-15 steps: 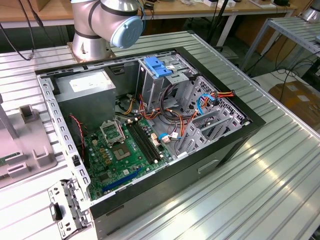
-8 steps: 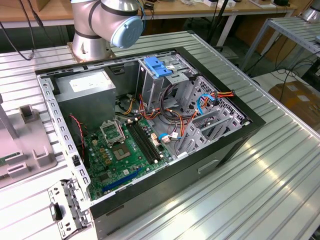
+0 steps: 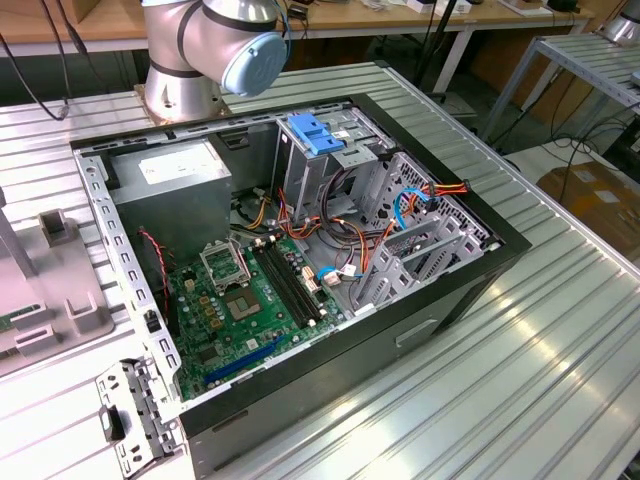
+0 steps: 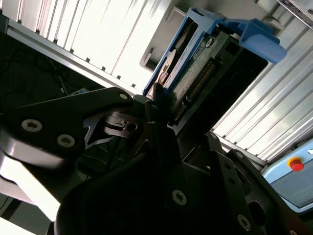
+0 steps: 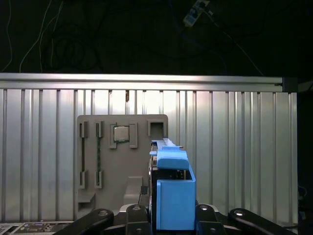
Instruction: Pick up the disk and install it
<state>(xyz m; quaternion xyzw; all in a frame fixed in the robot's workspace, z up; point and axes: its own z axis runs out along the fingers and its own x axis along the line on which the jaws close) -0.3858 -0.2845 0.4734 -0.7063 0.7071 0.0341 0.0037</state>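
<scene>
In both wrist views my gripper (image 5: 171, 215) (image 4: 168, 115) is shut on the disk (image 5: 173, 188) (image 4: 193, 63). The disk is held edge-on, with its blue plastic rail toward the first wrist camera. In the second wrist view I see its silver body, a row of connector pins and the blue rails beyond the dark fingers (image 4: 159, 100). It hangs above a ribbed metal table (image 5: 234, 147), close to a grey holder plate (image 5: 98, 161).
The exterior view has an open computer case (image 3: 440, 300) on the ribbed table, with a green motherboard (image 3: 240, 310), a grey power supply box (image 3: 170, 185) and an upright drive cage with a blue latch (image 3: 315, 135). The arm's base (image 3: 195, 50) stands behind the case. A grey fixture (image 3: 50, 290) lies at the exterior view's left.
</scene>
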